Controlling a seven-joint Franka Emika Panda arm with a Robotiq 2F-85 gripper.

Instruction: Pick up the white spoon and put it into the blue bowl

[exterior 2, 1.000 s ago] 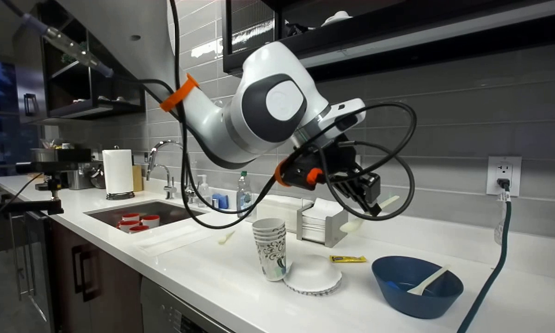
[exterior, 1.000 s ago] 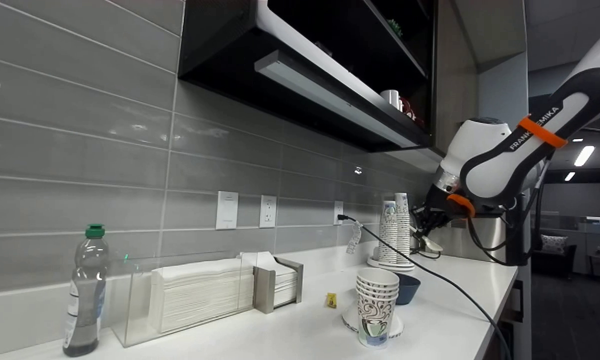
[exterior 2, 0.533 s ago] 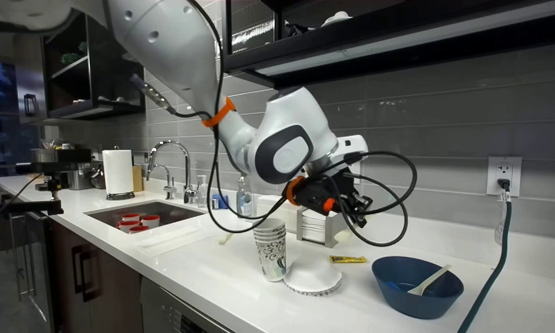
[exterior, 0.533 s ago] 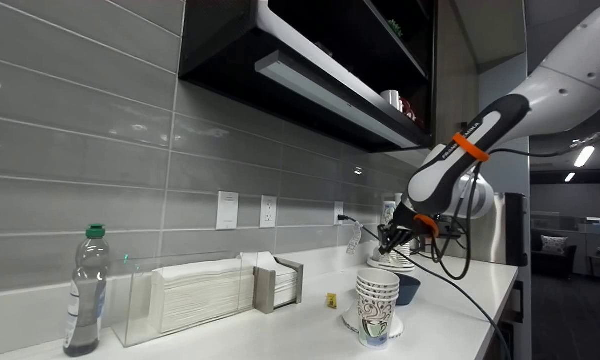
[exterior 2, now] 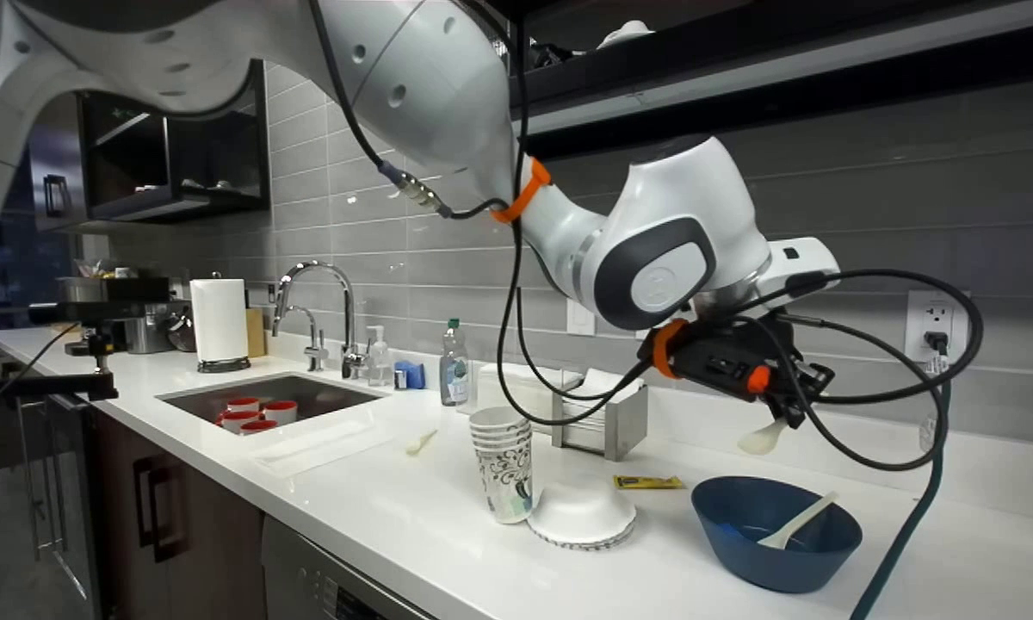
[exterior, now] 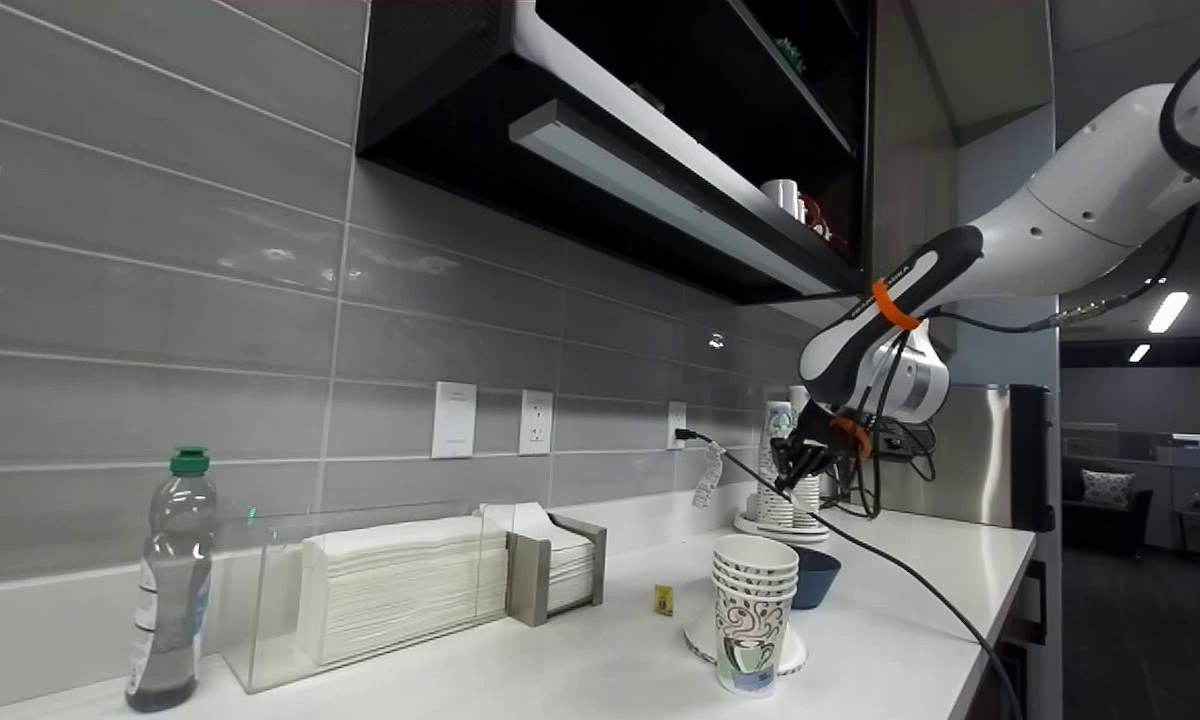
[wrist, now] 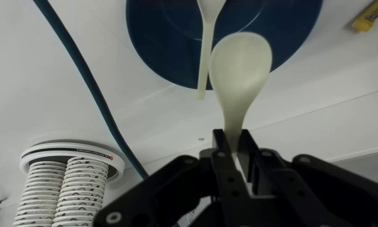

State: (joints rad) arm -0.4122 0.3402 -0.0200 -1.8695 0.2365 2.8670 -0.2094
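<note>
The gripper (wrist: 232,138) has its jaws clenched on the handle of a white spoon (wrist: 241,63), and I can see that spoon hanging scoop tilted down, higher than the blue bowl (exterior 2: 762,566) and not touching it. A second white spoon (exterior 2: 796,523) leans inside the blue bowl, handle poking over the rim. Near the blue bowl are a yellow sachet (exterior 2: 648,482) and stacked paper bowls (exterior 2: 582,512); patterned paper cups (exterior 2: 506,474) stand farther from it.

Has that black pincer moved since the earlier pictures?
Yes. In an exterior view, the pincer has moved to the picture's right: it appeared roughly above the left edge of the blue bowl, and now appears above its middle.
</note>
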